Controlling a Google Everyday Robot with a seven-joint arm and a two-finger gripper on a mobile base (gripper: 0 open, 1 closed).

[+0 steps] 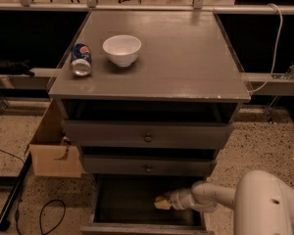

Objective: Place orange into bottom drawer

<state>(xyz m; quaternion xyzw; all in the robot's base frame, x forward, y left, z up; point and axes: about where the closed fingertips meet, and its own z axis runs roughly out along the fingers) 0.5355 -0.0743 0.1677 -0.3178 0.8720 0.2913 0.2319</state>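
The bottom drawer [100, 207] is pulled open under the grey cabinet, its dark inside showing. My arm reaches into it from the right, just above the drawer floor. The gripper [161, 202] sits at the right-middle of the drawer. At its tip shows a small orange-yellow patch, the orange [159, 199], mostly hidden by the gripper. I cannot tell whether the fruit is held or resting on the drawer floor.
A white bowl [121, 49] and a blue soda can [81, 59] lying on its side are on the cabinet top. Two upper drawers with round knobs [148, 137] are partly open. A cardboard box [54, 153] and cables lie on the floor at the left.
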